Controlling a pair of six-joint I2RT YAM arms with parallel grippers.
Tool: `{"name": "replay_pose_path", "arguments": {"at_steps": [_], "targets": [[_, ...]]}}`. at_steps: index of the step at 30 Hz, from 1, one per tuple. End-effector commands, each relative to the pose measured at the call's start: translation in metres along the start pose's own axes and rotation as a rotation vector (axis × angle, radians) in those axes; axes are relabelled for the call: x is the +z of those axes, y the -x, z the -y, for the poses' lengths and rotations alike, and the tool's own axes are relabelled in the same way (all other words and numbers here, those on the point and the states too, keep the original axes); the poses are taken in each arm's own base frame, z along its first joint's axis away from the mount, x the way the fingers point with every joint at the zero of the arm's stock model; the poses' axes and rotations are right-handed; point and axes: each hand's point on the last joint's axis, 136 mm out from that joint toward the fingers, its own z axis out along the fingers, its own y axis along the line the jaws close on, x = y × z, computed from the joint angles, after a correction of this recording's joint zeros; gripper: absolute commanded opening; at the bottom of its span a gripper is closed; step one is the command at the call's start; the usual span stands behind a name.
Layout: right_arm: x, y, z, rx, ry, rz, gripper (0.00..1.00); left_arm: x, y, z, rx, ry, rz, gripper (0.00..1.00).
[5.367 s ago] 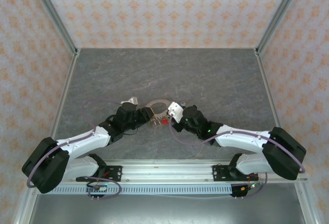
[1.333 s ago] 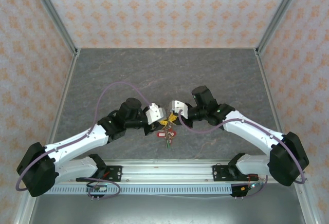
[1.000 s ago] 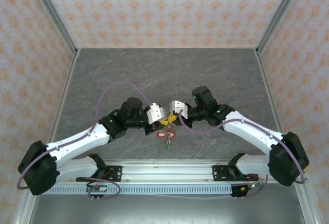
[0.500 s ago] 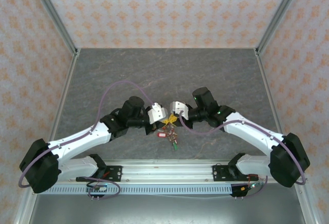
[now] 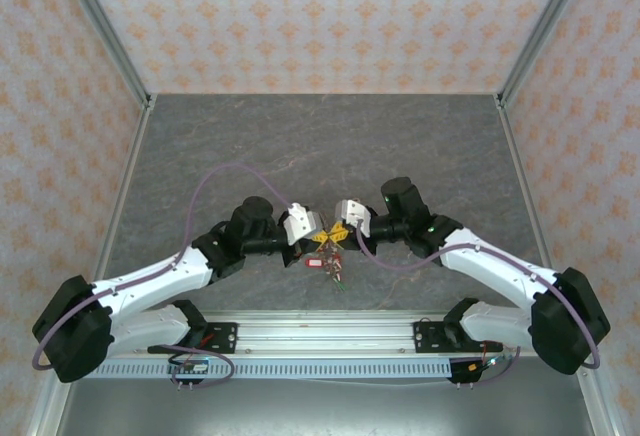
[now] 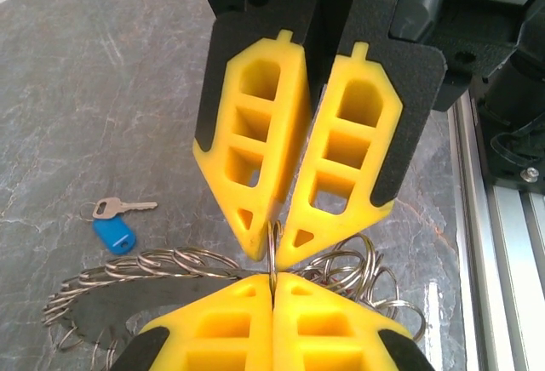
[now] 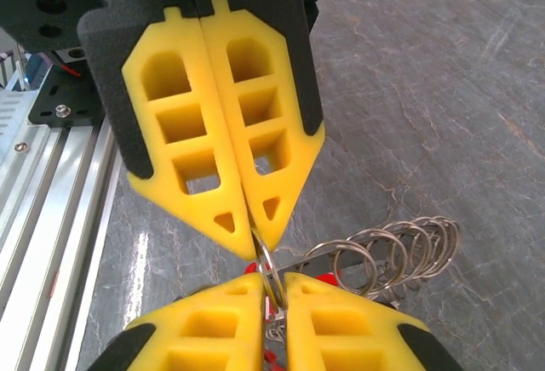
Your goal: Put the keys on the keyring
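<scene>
Judging the job unfinished, I saw the left gripper (image 6: pixel 272 279) and right gripper (image 7: pixel 274 279) meet tip to tip, the left one pinching one small loop of the keyring (image 6: pixel 170 265) over the counter (image 6: pixel 102 90), while a blue-tagged key (image 6: pixel 113 233) lay loose nearby.

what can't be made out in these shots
- Where the small ring joins the keyring: left wrist view, the left gripper covers it.
- Whether the right gripper truly pinches that ring: right wrist view, tips crowd it.
- How many keys hang: top view, too small.
</scene>
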Motion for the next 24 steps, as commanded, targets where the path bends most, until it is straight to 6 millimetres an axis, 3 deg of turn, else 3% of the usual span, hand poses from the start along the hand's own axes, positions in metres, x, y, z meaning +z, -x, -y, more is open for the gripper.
{"name": "replay_pose_path", "arguments": {"at_steps": [1, 6, 11, 15, 19, 24], "targets": [[-0.004, 0.012, -0.001, -0.011, 0.004, 0.066, 0.13, -0.008, 0.035, 0.003, 0.022, -0.003, 0.148, 0.00], [-0.003, 0.014, -0.001, 0.004, 0.015, 0.091, 0.11, -0.010, 0.038, 0.005, 0.013, -0.018, 0.171, 0.00], [-0.004, 0.017, 0.004, 0.020, -0.008, 0.100, 0.00, -0.008, 0.033, 0.004, -0.004, -0.016, 0.158, 0.00], [-0.005, 0.022, 0.003, 0.019, 0.006, 0.092, 0.00, -0.004, 0.025, 0.006, 0.000, -0.036, 0.100, 0.00], [-0.005, 0.025, 0.001, 0.015, 0.027, 0.090, 0.00, 0.000, 0.021, 0.008, 0.009, -0.067, 0.049, 0.08], [-0.006, 0.029, 0.001, 0.016, 0.036, 0.091, 0.00, 0.006, 0.020, 0.008, 0.016, -0.087, 0.021, 0.10]]}}
